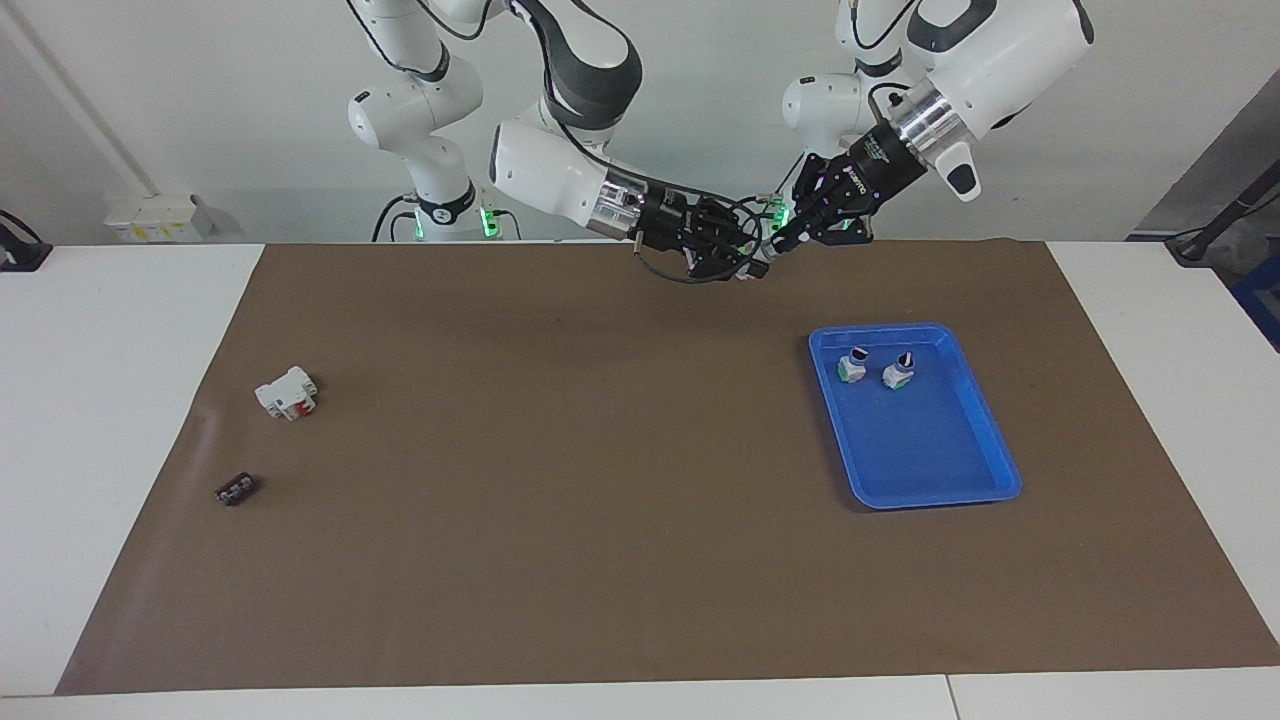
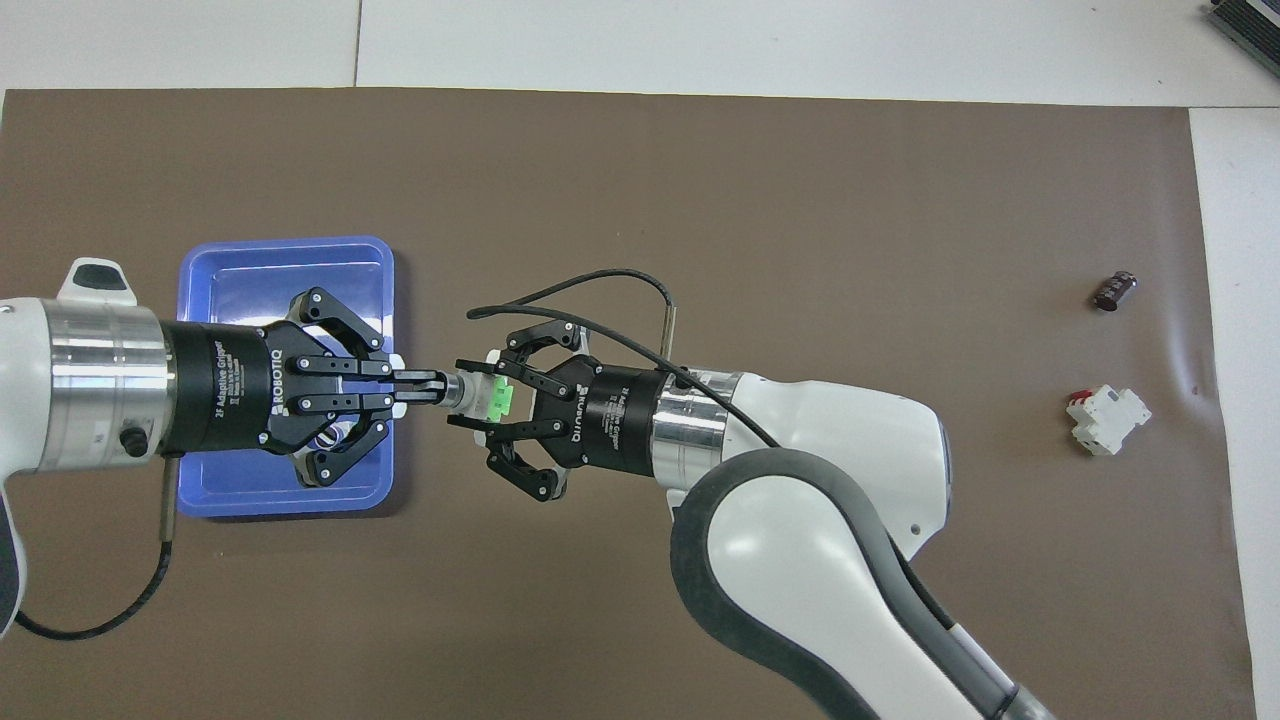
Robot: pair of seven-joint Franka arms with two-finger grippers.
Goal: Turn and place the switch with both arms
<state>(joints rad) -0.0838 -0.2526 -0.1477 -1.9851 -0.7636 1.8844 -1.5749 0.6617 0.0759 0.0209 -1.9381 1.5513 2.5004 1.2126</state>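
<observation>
A switch (image 2: 497,400) with a white-and-green body is held up in the air between both grippers, lying sideways, above the brown mat (image 1: 560,480) toward the robots' edge. My right gripper (image 2: 470,393) is shut on its body. My left gripper (image 2: 432,386) is shut on the black knob end, just past the silver collar. In the facing view the left gripper (image 1: 778,243) and the right gripper (image 1: 748,262) meet tip to tip, and the switch (image 1: 763,252) shows there only as a small piece between them.
A blue tray (image 1: 960,470) toward the left arm's end holds two more switches (image 1: 853,366) (image 1: 898,373). A white block with red parts (image 1: 287,393) and a small dark-brown piece (image 1: 236,489) lie toward the right arm's end.
</observation>
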